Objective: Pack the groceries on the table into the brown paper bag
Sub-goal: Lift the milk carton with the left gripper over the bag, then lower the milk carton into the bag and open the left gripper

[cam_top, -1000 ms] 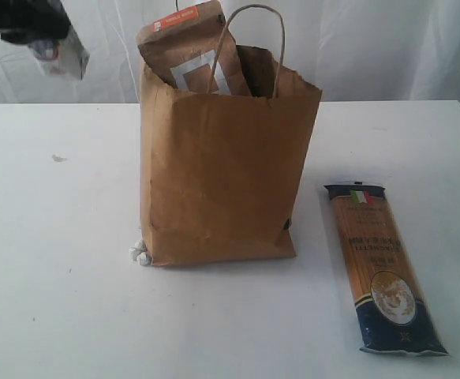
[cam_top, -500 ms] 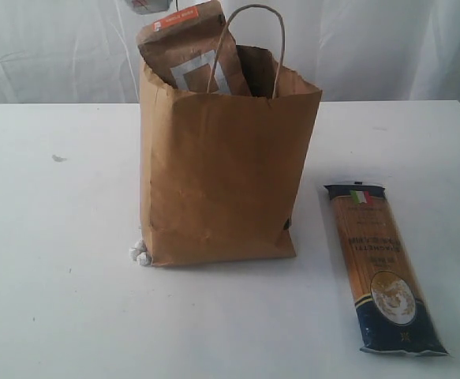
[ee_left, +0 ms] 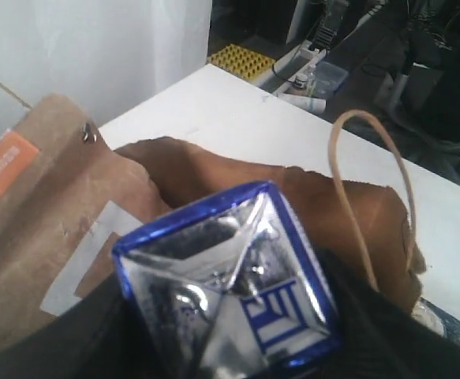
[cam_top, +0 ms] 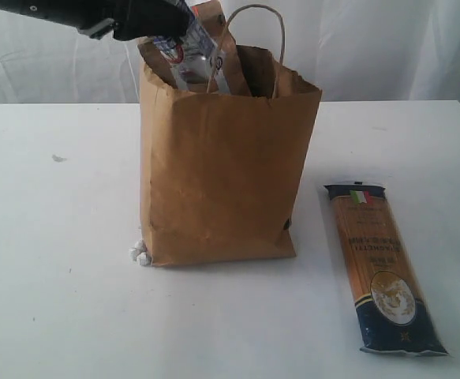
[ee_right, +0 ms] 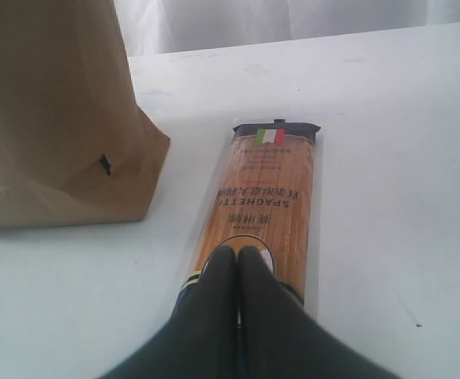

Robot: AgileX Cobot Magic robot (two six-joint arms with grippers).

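Nearly there. My left fingers point(ee_left: 372, 335) are clamped on the blue carton point(ee_left: 226, 284) right over the mouth of the paper bag point(cam_top: 222, 174), with the brown pouch point(ee_left: 32, 205) already inside. Only the pasta pack point(cam_top: 383, 268) is left on the bench point(cam_top: 56, 276), with my right fingers point(ee_right: 214, 296) pinched shut above it.

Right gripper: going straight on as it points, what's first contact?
Probably the long pasta pack: the shut right gripper points along it, tips over its dark end. Height above it is unclear.
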